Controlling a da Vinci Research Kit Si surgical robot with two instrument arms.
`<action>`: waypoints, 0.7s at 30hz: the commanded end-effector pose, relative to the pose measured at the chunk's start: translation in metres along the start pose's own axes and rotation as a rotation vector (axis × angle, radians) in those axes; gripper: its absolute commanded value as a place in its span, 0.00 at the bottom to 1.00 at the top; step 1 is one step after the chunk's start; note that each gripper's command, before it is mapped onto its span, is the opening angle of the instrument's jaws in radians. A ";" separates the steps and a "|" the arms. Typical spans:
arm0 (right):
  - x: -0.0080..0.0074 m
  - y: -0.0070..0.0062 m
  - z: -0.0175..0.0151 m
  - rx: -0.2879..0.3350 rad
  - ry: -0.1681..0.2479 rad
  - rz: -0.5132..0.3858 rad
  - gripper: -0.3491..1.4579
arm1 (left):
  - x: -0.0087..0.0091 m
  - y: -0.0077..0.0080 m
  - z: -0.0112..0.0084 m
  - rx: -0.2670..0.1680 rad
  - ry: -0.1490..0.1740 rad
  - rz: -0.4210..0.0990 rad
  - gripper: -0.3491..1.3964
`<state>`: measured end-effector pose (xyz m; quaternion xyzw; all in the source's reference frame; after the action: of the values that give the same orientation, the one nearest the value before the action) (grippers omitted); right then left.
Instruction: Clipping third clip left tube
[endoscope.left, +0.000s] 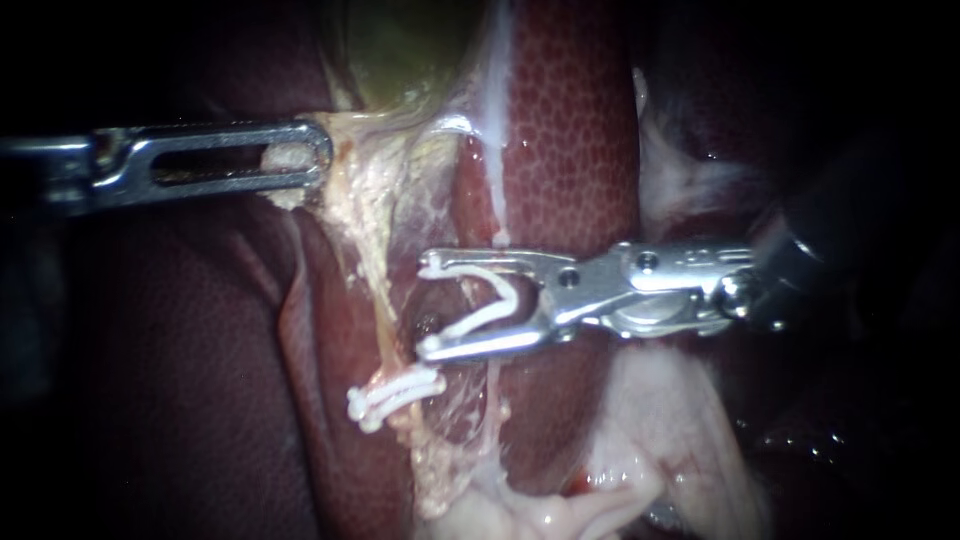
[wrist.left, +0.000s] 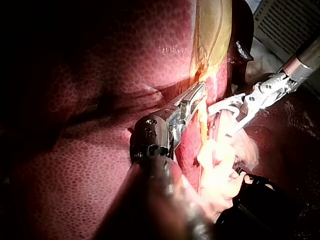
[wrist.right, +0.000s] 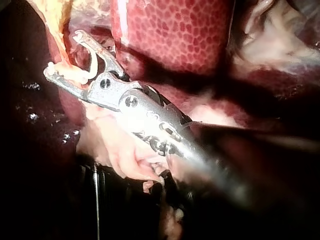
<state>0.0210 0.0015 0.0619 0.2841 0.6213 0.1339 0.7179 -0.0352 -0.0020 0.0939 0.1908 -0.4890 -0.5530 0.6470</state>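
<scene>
approach stage: left instrument (endoscope.left: 303, 160) clamps pale tissue (endoscope.left: 348, 198); right instrument (endoscope.left: 427, 307) jaws hold an open clip (endoscope.left: 497, 302) just beside left tube (endoscope.left: 378, 290), which it likely must straddle next.

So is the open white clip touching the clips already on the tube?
Apart. The endoscope view shows a clear gap between the open clip and the closed clips.

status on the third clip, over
Left instrument shut on tissue. Right instrument holds open clip, tips just short of left tube. Two clips already on it lower down. Nothing in the way.
</scene>
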 end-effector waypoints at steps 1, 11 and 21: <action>-0.0002 0.0001 0.0004 0.004 0.000 0.004 0.52 | 0.0000 0.0000 0.0000 -0.001 0.000 0.000 0.08; -0.0012 0.0002 0.0042 0.059 0.005 0.044 0.52 | 0.0001 -0.0001 0.0001 -0.002 -0.001 0.000 0.08; -0.0006 0.0003 0.0062 0.141 0.052 0.105 0.52 | 0.0003 -0.0002 0.0002 -0.003 -0.002 0.001 0.08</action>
<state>0.0272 -0.0001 0.0630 0.3675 0.6322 0.1343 0.6687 -0.0355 -0.0022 0.0940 0.1891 -0.4890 -0.5537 0.6470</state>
